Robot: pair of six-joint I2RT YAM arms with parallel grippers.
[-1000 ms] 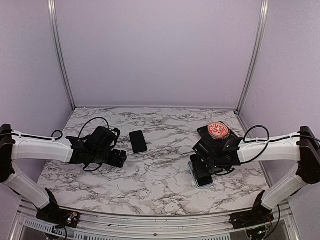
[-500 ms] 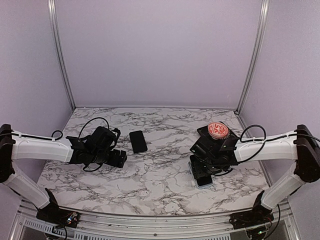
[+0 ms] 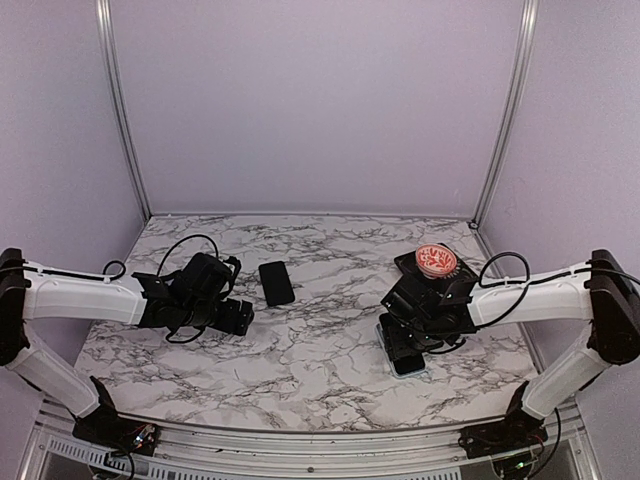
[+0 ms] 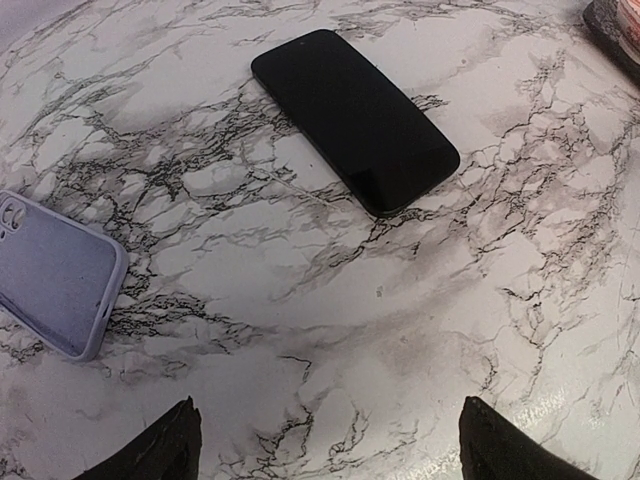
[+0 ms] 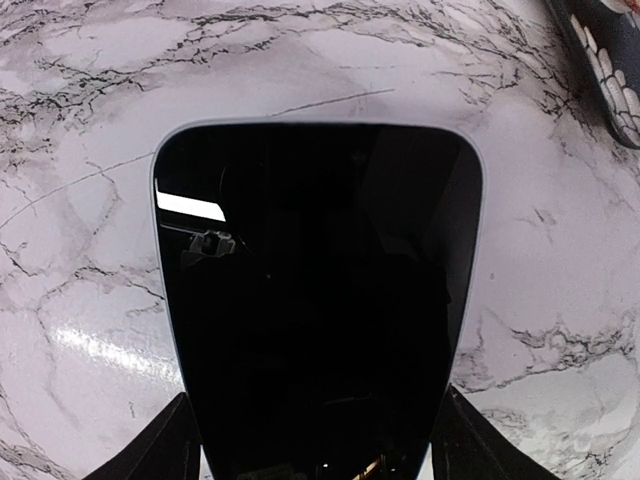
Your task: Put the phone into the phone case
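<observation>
A bare black phone lies face up left of the table's middle; it also shows in the left wrist view. A lilac phone case lies flat to its left in that view and is hidden in the top view. My left gripper is open and empty, low over bare marble short of both. My right gripper is closed on the long sides of a second black phone with a light blue rim, flat on the table.
A black case with a red and white round disc lies behind the right gripper; it also shows at the edge of the right wrist view and the left wrist view. Purple walls enclose the marble table.
My right gripper has barely moved on the blue-rimmed phone. The left arm and the bare phone have not moved.
</observation>
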